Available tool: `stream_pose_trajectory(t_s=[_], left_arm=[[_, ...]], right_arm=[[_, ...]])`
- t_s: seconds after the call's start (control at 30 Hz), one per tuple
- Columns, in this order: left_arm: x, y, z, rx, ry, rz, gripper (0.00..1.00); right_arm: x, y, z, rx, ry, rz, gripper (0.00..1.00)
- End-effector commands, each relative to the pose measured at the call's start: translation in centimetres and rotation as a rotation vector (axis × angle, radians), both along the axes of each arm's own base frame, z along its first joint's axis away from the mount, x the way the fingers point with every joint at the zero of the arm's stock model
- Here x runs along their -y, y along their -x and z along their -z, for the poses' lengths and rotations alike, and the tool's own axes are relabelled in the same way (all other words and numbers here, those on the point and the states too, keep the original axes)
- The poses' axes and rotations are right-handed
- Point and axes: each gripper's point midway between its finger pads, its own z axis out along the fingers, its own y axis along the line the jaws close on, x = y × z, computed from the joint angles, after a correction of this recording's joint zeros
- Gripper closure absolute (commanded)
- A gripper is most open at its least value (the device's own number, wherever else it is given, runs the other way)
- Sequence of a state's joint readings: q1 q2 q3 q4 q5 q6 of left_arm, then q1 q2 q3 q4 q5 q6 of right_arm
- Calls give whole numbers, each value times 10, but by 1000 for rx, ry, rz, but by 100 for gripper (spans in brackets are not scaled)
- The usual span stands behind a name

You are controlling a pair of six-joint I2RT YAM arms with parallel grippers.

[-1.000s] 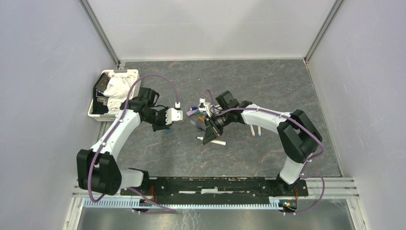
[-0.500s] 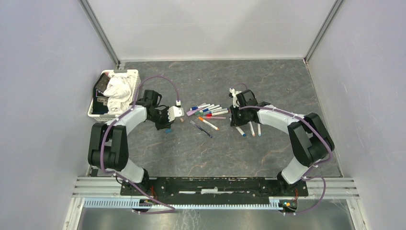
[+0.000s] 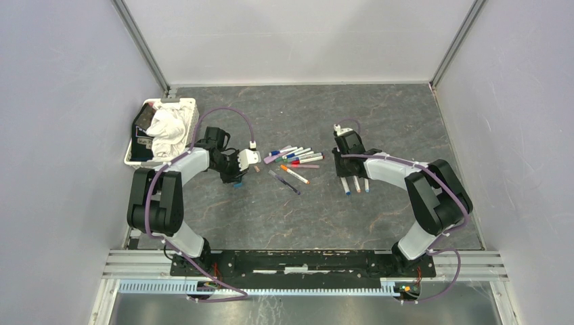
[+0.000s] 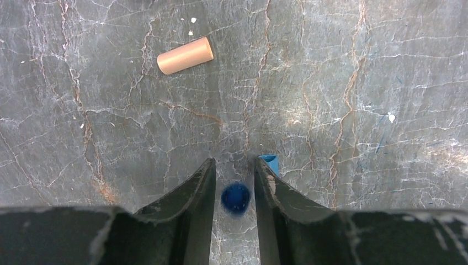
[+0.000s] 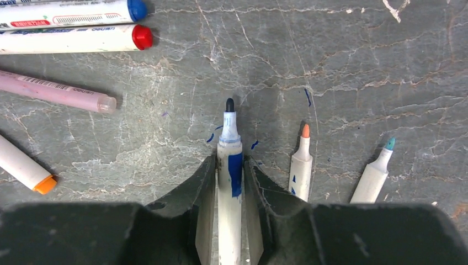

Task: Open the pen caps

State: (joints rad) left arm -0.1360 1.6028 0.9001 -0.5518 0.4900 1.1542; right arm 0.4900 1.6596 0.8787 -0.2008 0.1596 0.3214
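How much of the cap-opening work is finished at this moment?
Done: three uncapped markers lie beside the right gripper, three loose caps near the left gripper. In hand: the left's jaws stand open around the dark blue cap; the right's flank the dark-tipped marker, grip unclear. Left: the capped markers mid-table.

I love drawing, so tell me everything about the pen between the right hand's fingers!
The white plastic marker pen has no cap on. Its small dark tip points away from the right hand, and blue ink smears its barrel. It lies flat on the grey marbled table, between the hand's two dark fingers, which stand close on either side; whether they press it cannot be told. Little blue ink marks dot the table beside its tip.
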Motion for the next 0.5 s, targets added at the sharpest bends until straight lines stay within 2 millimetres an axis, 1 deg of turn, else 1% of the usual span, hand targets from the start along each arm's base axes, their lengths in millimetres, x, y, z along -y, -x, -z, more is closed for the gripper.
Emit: stream_pose_trajectory(t_s=[0.0,0.1,0.17,0.23,0.37,0.47], left_arm=[[7,-2,-9,-16,47,-22,59],[8,1,-10,-30,55,-16,57],[8,1,-12,-32,62,-22,56],[8,-1,-18,-34,70,-33,56],[11,-9,-40,-9,112,-57,55],[16,-13,-65,13,149,-65,51]], right_arm=[[13,-1,5,36,48,50,69],[18,3,9,29,67,45,66],[20,4,7,38,75,47,66],[21,4,3,54,74,43,68],[18,0,-6,61,69,21,71],[17,-3,-14,80,73,9,77]])
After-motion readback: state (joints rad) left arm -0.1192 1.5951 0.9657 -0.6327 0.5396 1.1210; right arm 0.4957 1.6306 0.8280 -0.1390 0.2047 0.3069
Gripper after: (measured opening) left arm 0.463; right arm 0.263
